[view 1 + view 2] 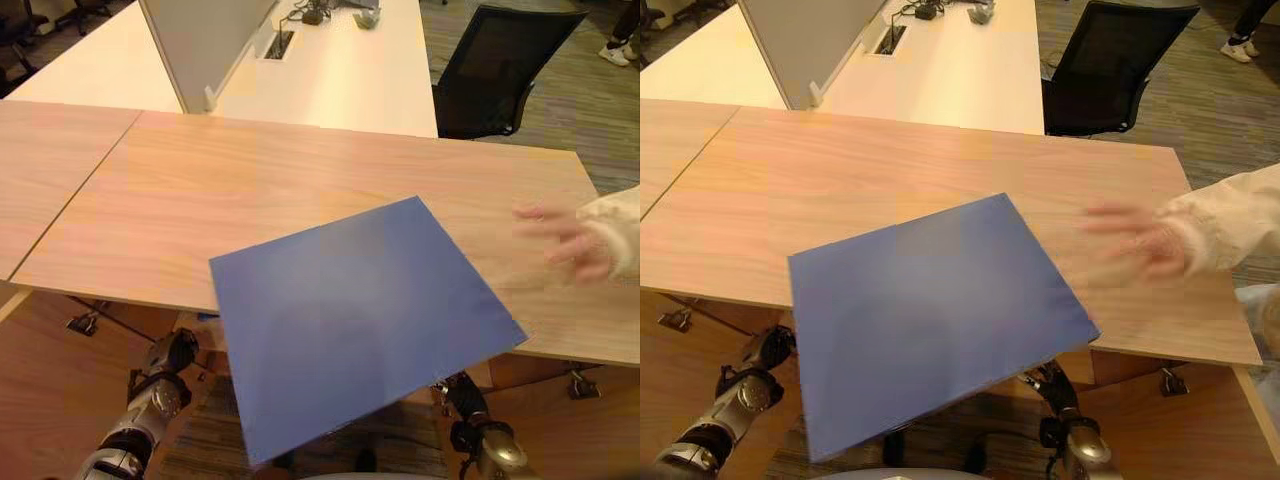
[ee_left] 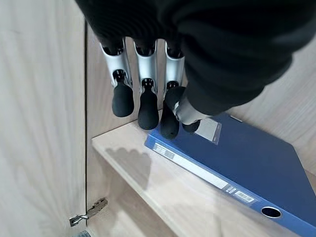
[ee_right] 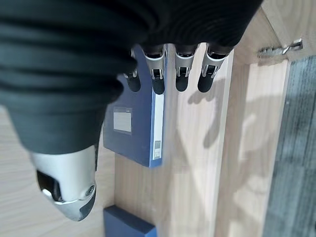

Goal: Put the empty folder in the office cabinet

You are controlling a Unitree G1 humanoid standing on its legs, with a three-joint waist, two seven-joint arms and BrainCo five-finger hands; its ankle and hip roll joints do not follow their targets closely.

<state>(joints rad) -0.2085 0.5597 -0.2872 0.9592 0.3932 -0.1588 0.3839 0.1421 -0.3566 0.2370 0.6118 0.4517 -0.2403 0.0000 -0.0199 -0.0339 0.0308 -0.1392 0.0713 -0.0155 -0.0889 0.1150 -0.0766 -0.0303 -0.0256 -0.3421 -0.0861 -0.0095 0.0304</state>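
Note:
A flat blue folder [image 1: 350, 320] lies on the wooden desk [image 1: 250, 190], its near corner hanging over the front edge. Neither hand touches it. Both hands hang below the desk edge: my left hand [image 1: 172, 355] at the lower left and my right hand [image 1: 466, 397] at the lower right. In the left wrist view the left hand's fingers [image 2: 147, 74] are curled closed and hold nothing, above a cabinet shelf [image 2: 148, 182]. The right hand's fingers [image 3: 157, 74] are straight and empty. A thick blue binder [image 2: 237, 163] lies flat on that shelf.
A person's hand [image 1: 565, 245] in a pale sleeve hovers over the desk just right of the folder. A black office chair [image 1: 500, 70] stands behind the desk, and a grey divider [image 1: 200, 40] on the far desk. A second blue item [image 3: 128, 224] lies in the cabinet.

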